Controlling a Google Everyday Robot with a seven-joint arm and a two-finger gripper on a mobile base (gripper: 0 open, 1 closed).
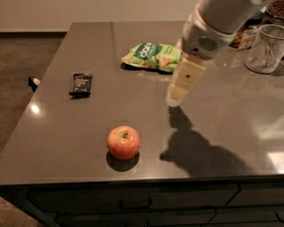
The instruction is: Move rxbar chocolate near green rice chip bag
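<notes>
The hand (175, 95) hangs over the middle of the tabletop (230, 111), just in front of the green rice chip bag's (153, 56) right end; I cannot tell whether it is open or closed. The rxbar chocolate (81, 84) lies flat near the left edge, well apart from the bag and the hand. An apple (124, 142) sits near the front edge, off the line between bar and bag, where bare surface runs. A glass cup (266, 48) stands far right, with possibly a jar (277, 9) behind.
</notes>
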